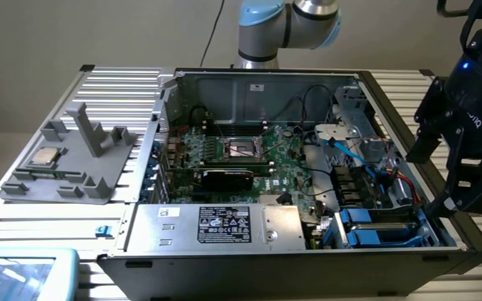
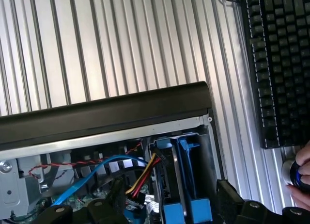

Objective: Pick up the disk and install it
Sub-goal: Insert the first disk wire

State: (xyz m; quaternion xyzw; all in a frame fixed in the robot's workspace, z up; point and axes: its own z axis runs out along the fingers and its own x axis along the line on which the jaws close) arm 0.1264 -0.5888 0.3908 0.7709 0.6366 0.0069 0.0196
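Slatted surface, open case. My claw hangs wide and empty over its corner, where the disk sits in blue. Cables right beside it could snag me going down, I reckon.

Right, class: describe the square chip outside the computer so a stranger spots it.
Find the open computer case. On the exterior view's left of it sits a grey tray with posts. The chip lies on it, the only silver square among grey blocks.

blue disk carriers; green motherboard; black keyboard; grey ribbed table
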